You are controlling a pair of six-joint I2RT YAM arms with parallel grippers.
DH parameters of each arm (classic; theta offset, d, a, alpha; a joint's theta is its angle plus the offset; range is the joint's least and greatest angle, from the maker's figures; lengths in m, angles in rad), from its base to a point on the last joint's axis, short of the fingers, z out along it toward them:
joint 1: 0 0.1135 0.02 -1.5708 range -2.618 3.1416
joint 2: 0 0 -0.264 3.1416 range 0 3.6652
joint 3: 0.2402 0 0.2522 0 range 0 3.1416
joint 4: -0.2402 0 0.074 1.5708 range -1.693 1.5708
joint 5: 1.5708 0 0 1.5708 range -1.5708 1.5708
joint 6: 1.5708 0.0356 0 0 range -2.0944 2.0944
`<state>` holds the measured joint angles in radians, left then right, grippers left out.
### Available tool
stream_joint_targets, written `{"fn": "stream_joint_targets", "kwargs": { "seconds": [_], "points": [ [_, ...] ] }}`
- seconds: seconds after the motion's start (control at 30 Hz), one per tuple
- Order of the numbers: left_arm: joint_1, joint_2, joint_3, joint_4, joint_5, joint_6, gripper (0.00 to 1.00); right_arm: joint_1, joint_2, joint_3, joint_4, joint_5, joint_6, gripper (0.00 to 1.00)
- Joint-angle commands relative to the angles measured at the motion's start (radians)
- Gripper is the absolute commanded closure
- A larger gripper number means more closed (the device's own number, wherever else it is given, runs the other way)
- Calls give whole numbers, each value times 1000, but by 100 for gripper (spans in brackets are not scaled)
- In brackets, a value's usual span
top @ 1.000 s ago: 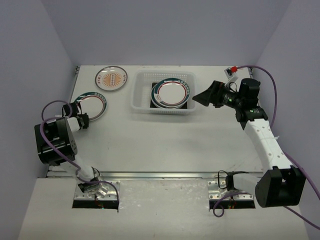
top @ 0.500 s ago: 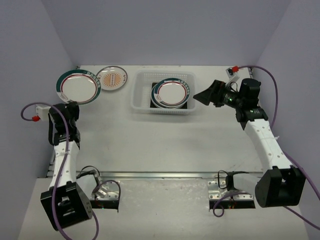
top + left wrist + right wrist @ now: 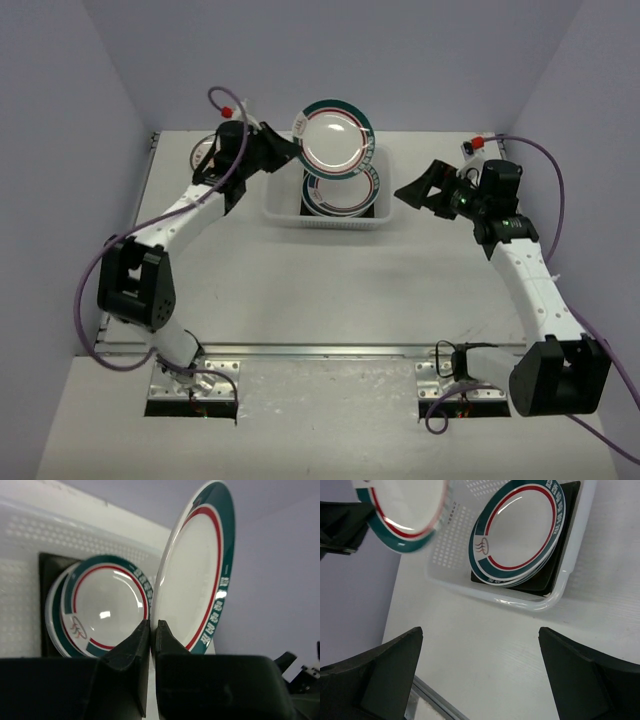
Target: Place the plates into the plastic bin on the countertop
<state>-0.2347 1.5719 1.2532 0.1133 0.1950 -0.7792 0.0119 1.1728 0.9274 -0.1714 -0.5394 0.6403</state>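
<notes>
My left gripper (image 3: pixel 291 150) (image 3: pixel 153 625) is shut on the rim of a round white plate with a teal and red band (image 3: pixel 335 138) (image 3: pixel 200 570). It holds the plate tilted on edge above the white perforated plastic bin (image 3: pixel 283 212) (image 3: pixel 50 535) (image 3: pixel 540 602). The held plate also shows in the right wrist view (image 3: pixel 405 510). In the bin lies a stack of matching round plates (image 3: pixel 345 192) (image 3: pixel 105 610) (image 3: pixel 520 530) on a dark square plate (image 3: pixel 542 586). My right gripper (image 3: pixel 415 190) (image 3: pixel 480 630) is open and empty over the countertop, right of the bin.
Another round plate (image 3: pixel 203 152) lies at the back left, partly hidden behind the left arm. A metal rail (image 3: pixel 320 350) (image 3: pixel 430 695) runs along the countertop's near edge. Walls close in the back and both sides.
</notes>
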Motion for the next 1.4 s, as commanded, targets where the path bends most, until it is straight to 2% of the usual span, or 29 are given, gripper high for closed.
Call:
{"fn": "stream_joint_targets", "kwargs": {
  "seconds": [0.0,0.07,0.27,0.33,0.6,0.7,0.93,0.97,1.1,1.17,1.27,1.37],
  "points": [
    [-57,165,142,-25,123,31,100,-37,-39,72,-44,67,-25,1],
    [-66,273,242,-72,138,28,100,-46,-28,91,-75,95,-46,1],
    [-84,403,355,-172,180,51,100,-59,12,105,-120,99,-71,1],
    [-84,432,377,-222,153,63,100,-59,20,104,-118,84,-71,1],
    [-79,474,404,-392,-33,100,100,-59,1,93,-119,77,-75,1],
    [-73,461,377,-404,-79,102,100,-59,-6,96,-125,74,-80,1],
    [-71,483,365,-367,-3,96,97,-59,-16,98,-125,57,-79,1],
    [-71,485,365,-368,-5,94,95,-59,-19,99,-125,56,-79,1],
    [-69,441,331,-376,-56,97,56,-59,-26,99,-131,63,-89,1],
    [-71,408,322,-386,-78,104,44,-59,-26,99,-130,62,-89,1],
    [-75,358,332,-401,-81,133,34,-59,-18,103,-122,59,-84,1],
    [-88,284,365,-449,-148,196,27,-59,-12,108,-115,61,-79,1]
  ]
}}
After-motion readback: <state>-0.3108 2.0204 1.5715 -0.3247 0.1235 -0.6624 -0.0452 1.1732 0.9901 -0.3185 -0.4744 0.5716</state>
